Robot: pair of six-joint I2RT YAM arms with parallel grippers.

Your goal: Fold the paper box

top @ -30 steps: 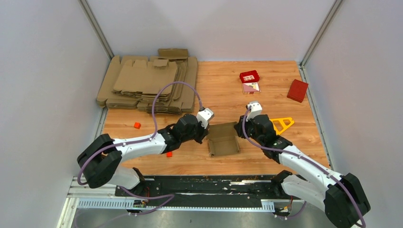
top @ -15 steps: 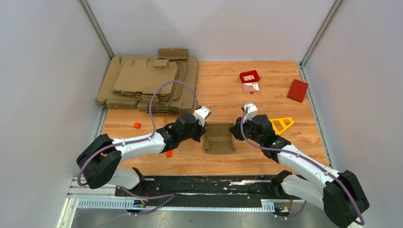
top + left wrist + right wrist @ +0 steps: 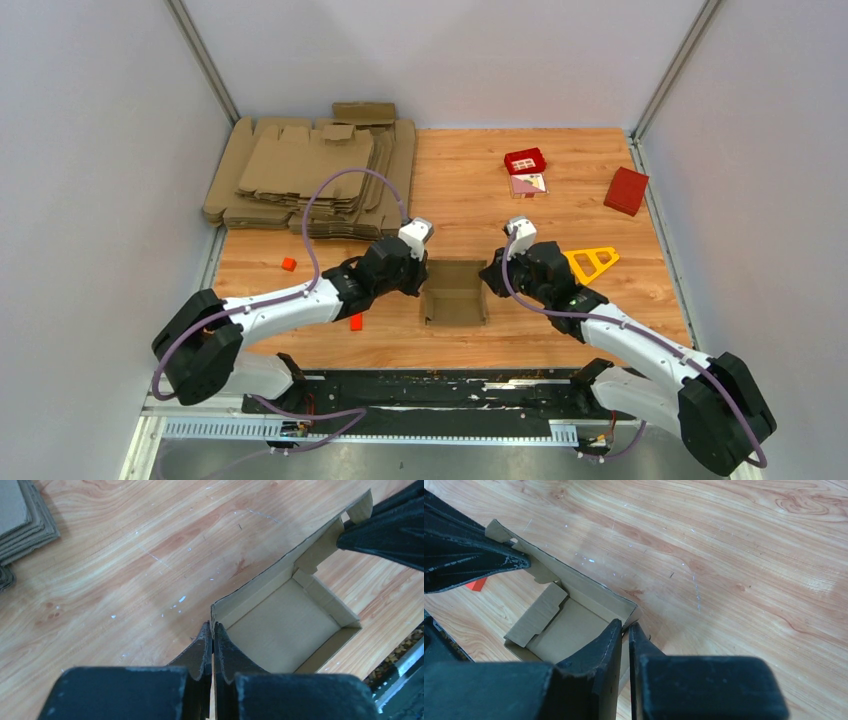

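Note:
The paper box (image 3: 455, 293) is a small brown cardboard tray with raised walls, open on top, on the wooden table between my two arms. My left gripper (image 3: 424, 278) is shut on the left end of the box's raised lid; in the left wrist view the fingers (image 3: 213, 630) pinch the lid's edge, with the box floor (image 3: 285, 630) to the right. My right gripper (image 3: 487, 276) is shut on the right end of the lid; in the right wrist view its fingers (image 3: 625, 629) clamp the lid corner, with the box interior (image 3: 569, 625) to the left. Each wrist view shows the other gripper's dark fingers at the lid's far end.
A big pile of flat brown blanks (image 3: 310, 170) lies at the back left. A red box (image 3: 626, 190), a small red tray (image 3: 525, 161) on a card, a yellow triangle (image 3: 592, 262) and two small orange-red blocks (image 3: 288, 264) lie around.
Both grippers have moved slightly left with the box held between them. The box has turned so its walls now line up squarely with the table edge.

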